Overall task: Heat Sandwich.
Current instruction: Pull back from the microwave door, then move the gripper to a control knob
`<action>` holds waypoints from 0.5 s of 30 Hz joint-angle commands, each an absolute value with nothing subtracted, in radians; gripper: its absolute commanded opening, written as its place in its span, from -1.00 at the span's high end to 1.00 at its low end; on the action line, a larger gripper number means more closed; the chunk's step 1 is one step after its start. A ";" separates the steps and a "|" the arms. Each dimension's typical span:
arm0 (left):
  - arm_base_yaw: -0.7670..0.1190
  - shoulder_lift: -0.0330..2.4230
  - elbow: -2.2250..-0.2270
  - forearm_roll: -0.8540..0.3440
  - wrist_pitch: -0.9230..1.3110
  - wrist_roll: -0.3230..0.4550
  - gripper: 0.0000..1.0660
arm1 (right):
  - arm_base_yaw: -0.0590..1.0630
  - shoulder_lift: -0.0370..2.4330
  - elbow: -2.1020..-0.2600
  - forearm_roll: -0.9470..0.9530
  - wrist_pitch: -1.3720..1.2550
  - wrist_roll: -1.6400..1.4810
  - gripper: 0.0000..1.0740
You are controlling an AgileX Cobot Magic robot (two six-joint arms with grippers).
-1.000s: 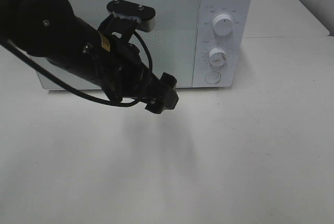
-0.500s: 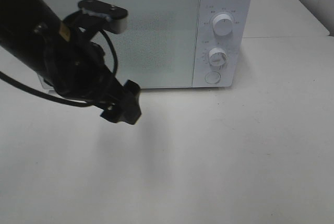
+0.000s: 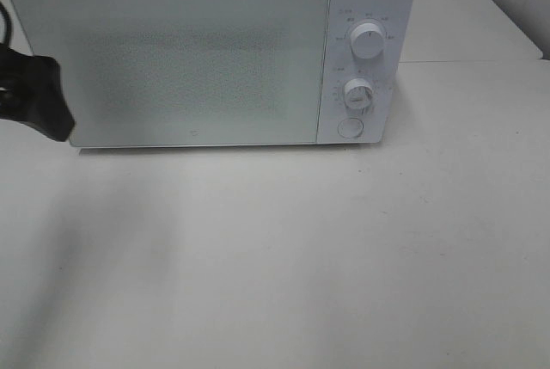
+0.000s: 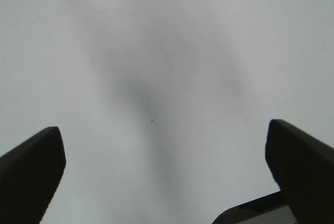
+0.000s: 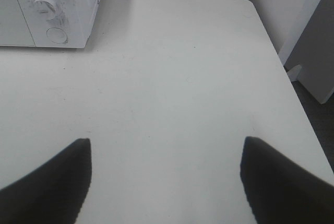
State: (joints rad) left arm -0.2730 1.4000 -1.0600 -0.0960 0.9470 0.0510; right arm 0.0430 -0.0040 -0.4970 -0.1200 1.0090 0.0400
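Left pincer (image 4: 166, 174) gaped wide, holding nothing — white surface (image 4: 167, 51) beneath it. Right pincer (image 5: 166, 182) likewise spread, empty; microwave (image 5: 52, 10) ahead of it, door shut.

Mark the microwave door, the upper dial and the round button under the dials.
microwave door (image 3: 185, 59), exterior high view, middle of the panel.
upper dial (image 3: 368, 42), exterior high view, centre of the knob.
round button (image 3: 350, 127), exterior high view, centre of its face.
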 commanded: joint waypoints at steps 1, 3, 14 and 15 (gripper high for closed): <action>-0.189 1.364 -1.062 -0.091 1.008 0.050 -0.87 | 0.036 -0.030 -0.498 -0.123 0.996 0.049 -0.42; -0.145 1.350 -1.062 -0.086 1.050 0.050 -0.87 | 0.036 -0.030 -0.498 -0.123 0.996 0.049 -0.42; -0.038 1.278 -1.037 -0.079 1.171 0.047 -0.87 | 0.036 -0.030 -0.498 -0.123 0.996 0.049 -0.42; -0.038 1.268 -1.024 -0.079 1.171 0.047 -0.87 | 0.036 -0.030 -0.498 -0.123 0.996 0.049 -0.42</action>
